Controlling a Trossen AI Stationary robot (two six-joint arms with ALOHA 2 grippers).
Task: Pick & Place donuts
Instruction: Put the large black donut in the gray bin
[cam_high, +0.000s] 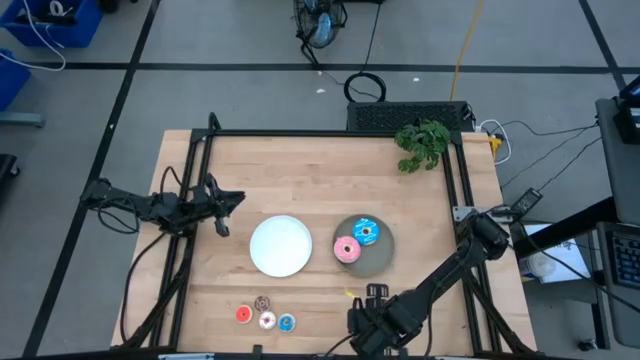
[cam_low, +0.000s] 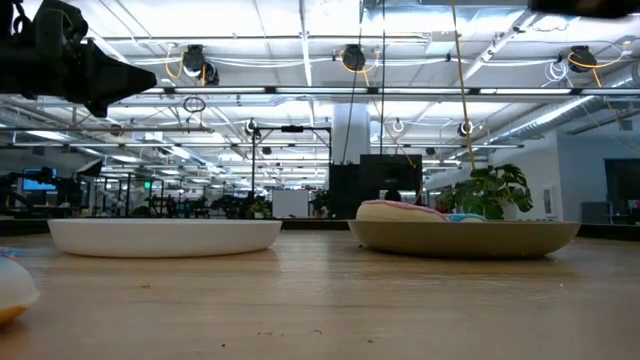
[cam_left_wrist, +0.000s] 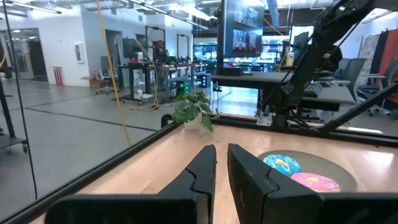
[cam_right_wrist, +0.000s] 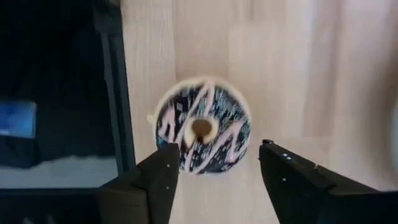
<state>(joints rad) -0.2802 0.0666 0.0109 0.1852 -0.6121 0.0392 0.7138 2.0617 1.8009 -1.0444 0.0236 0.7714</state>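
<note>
The brown sprinkled donut (cam_right_wrist: 202, 126) lies flat on the table by its near edge. My right gripper (cam_right_wrist: 217, 149) hangs open above it, one finger on each side, touching nothing. In the high view that gripper (cam_high: 372, 298) hides the donut. The pink donut (cam_high: 347, 250) and the blue donut (cam_high: 369, 232) lie on the grey plate (cam_high: 383, 258). Several tiny donuts (cam_high: 265, 314) sit on the table near its near edge, in front of the white plate (cam_high: 281, 245). My left gripper (cam_high: 235, 200) waits, shut, raised at the table's left side.
A potted plant (cam_high: 422, 143) stands at the far right corner. A black frame (cam_high: 330, 133) runs along the table's far and side edges. Bare wood shows between the plates and the far edge. In the low view both plates (cam_low: 165, 235) (cam_low: 465, 237) stand side by side.
</note>
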